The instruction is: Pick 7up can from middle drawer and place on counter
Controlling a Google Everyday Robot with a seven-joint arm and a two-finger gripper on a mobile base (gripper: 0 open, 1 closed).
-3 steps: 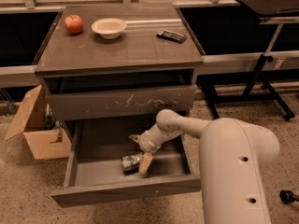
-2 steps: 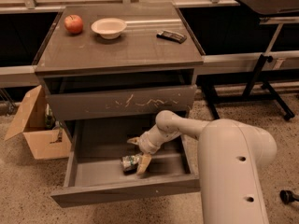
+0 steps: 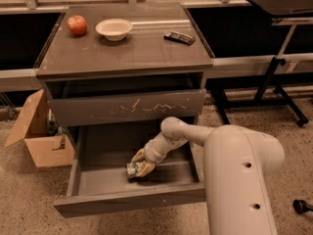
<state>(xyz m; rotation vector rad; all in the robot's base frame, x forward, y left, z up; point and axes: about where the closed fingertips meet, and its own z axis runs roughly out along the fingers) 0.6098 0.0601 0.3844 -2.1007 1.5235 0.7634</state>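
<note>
Camera view puts the gripper (image 3: 143, 161) low in the open middle drawer (image 3: 126, 199), seemingly touching the 7up can (image 3: 133, 170) on its floor; I cannot tell whether the jaws grip it. A weak hold could drop it, or lifting could knock it against the scratched drawer front (image 3: 146, 107) below the counter (image 3: 137, 53).

We see a smooth, off-white arm (image 3: 234, 170). Its near part is a thick rounded cylinder with two small dark holes on the side. From it a thinner tube goes to a ball-like joint, then a slim segment. At the end is the gripper (image 3: 141, 164), yellowish-tan, low inside the open drawer (image 3: 98, 182).
</note>
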